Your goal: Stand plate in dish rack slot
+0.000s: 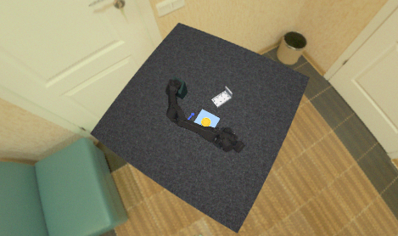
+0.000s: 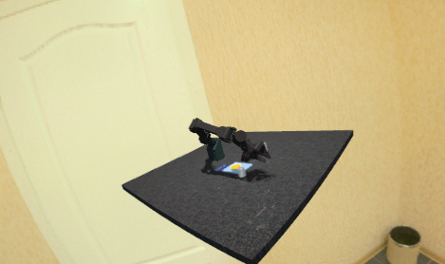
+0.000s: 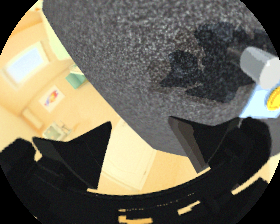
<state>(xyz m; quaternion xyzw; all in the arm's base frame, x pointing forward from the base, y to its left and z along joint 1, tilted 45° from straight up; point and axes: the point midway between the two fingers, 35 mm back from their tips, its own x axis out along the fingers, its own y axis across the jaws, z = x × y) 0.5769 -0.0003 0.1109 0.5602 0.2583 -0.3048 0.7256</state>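
Note:
The plate looks to be the yellow round disc [image 1: 205,122] [image 2: 235,167] [image 3: 278,97] lying flat on a light-blue square mat [image 1: 204,114] [image 2: 247,165] [image 3: 252,106]. A white dotted piece with a raised end, seemingly the dish rack [image 1: 221,98], stands on the table beyond the mat in the top view. It is mostly or wholly hidden behind the arm in the exterior view and out of the wrist view. My gripper [image 1: 239,146] [image 2: 268,155] [image 3: 140,121] is open and empty, held above the table to the side of the mat, away from plate and rack.
A grey cylinder [image 2: 242,172] [image 3: 259,65] stands at the mat's edge. A small blue object [image 1: 193,114] [image 2: 220,168] lies between the mat and the arm's base. Faint thin lines show on the near table in the exterior view. The dark table [image 1: 159,165] [image 2: 201,204] has open edges.

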